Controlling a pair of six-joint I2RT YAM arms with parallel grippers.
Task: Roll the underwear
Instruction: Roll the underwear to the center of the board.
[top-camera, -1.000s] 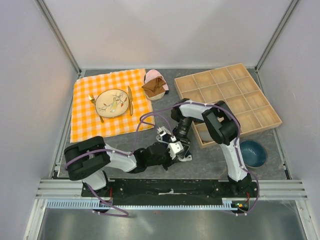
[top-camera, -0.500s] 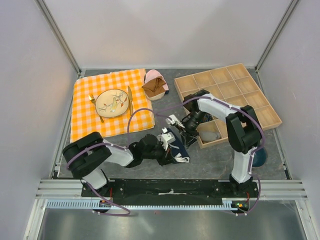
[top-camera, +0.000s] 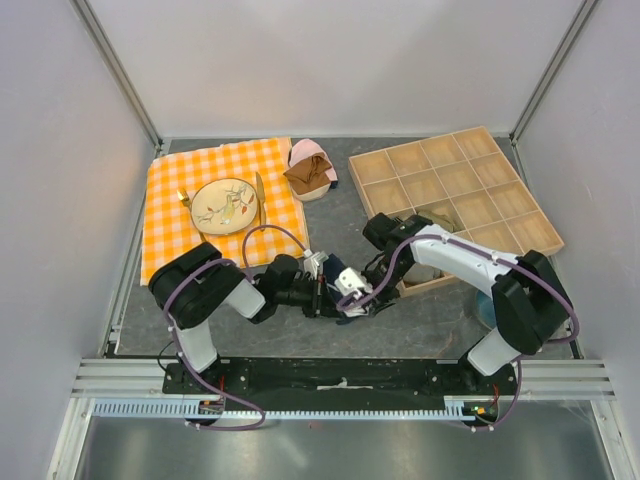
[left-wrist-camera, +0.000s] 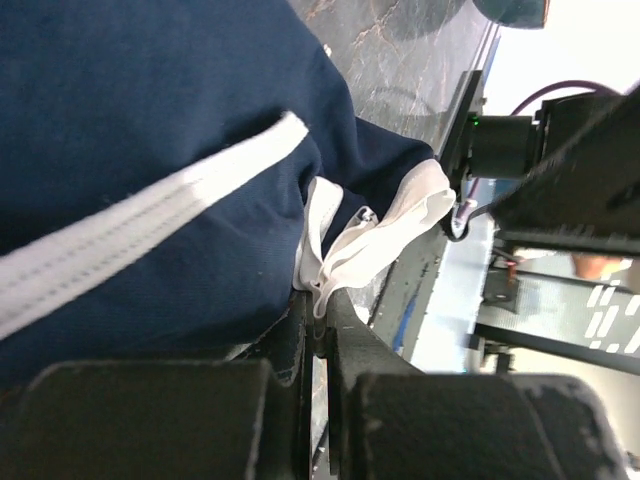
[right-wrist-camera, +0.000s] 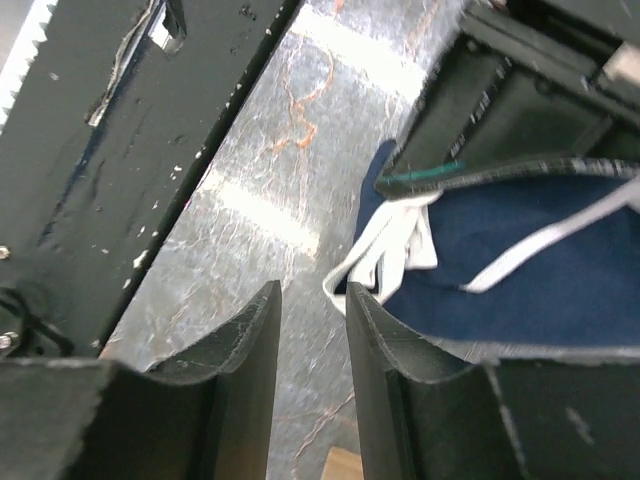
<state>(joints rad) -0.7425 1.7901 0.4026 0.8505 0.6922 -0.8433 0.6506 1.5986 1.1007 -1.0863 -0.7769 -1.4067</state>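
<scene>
The navy underwear (top-camera: 342, 287) with its white trim lies bunched on the grey table between the two grippers. In the left wrist view the underwear (left-wrist-camera: 150, 130) fills much of the left half of the frame. My left gripper (top-camera: 322, 292) reaches in from the left and its jaws (left-wrist-camera: 320, 305) are shut on a fold of the white trim. My right gripper (top-camera: 365, 300) is at the cloth's right side. In the right wrist view its jaws (right-wrist-camera: 312, 300) stand a little apart with only bare table between them. The underwear (right-wrist-camera: 520, 260) lies just beside the right finger (right-wrist-camera: 385, 330).
An orange checked cloth (top-camera: 170, 230) holds a plate (top-camera: 224, 205), fork and knife at the back left. Brown and pink garments (top-camera: 310, 170) lie behind the middle. A wooden compartment tray (top-camera: 460, 180) stands at the right. A blue bowl (top-camera: 483, 310) shows partly behind the right arm.
My right arm has lifted its gripper a little and turned it at the underwear's right side. My left gripper has stretched out flatter along the table, still holding the cloth.
</scene>
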